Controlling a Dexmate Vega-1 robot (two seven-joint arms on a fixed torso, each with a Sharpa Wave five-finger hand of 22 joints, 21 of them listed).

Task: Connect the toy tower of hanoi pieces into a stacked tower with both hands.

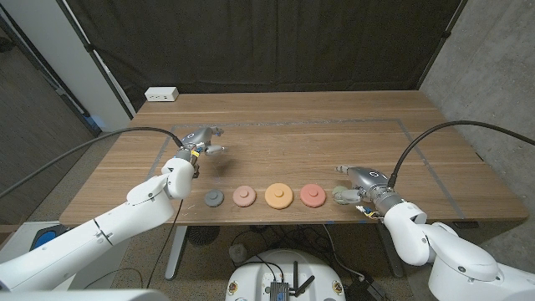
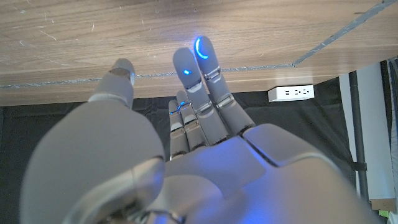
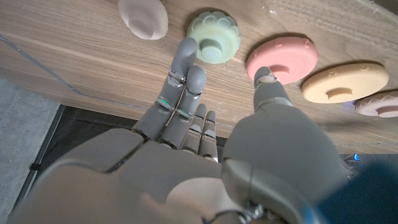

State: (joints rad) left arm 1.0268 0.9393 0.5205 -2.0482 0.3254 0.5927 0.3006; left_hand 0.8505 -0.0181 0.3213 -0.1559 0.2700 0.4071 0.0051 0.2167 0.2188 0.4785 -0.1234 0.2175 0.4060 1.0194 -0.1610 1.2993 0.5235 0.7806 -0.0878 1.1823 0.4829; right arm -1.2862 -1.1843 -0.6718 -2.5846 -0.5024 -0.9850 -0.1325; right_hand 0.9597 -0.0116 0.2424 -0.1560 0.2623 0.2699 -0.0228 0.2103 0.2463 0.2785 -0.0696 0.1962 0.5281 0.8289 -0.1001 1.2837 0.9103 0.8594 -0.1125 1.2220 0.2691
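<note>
- Left hand [image 1: 201,142]: raised over the bench [image 1: 292,142], released, fingers apart and grasping nothing. The row of pieces lies nearer the robot than this hand and toward its inner side, well apart from it.
- Grey disc [image 1: 214,198]: the smallest of the row and the piece nearest the left hand; it lies alone, peg up.
- Dusty-pink disc [image 1: 243,196]: just beside the grey one, apart from it.
- Orange disc [image 1: 277,196]: the widest piece in view, in the middle of the row.
- Pink disc [image 1: 312,195]: the row piece next to the pale green disc; in the right wrist view its rim sits just past the thumb.
- Pale green disc [image 3: 213,38]: just ahead of the right fingertips [image 3: 185,51]; whether they touch it cannot be told.
- Pale oval piece [image 3: 143,17]: beside the green disc, beyond the fingertips.
- Right hand [image 1: 355,188]: low over the bench, released, fingers extended, nothing grasped.
- Progress, as judged: no piece sits on another, so stacking has not begun; every piece is left to join.
</note>
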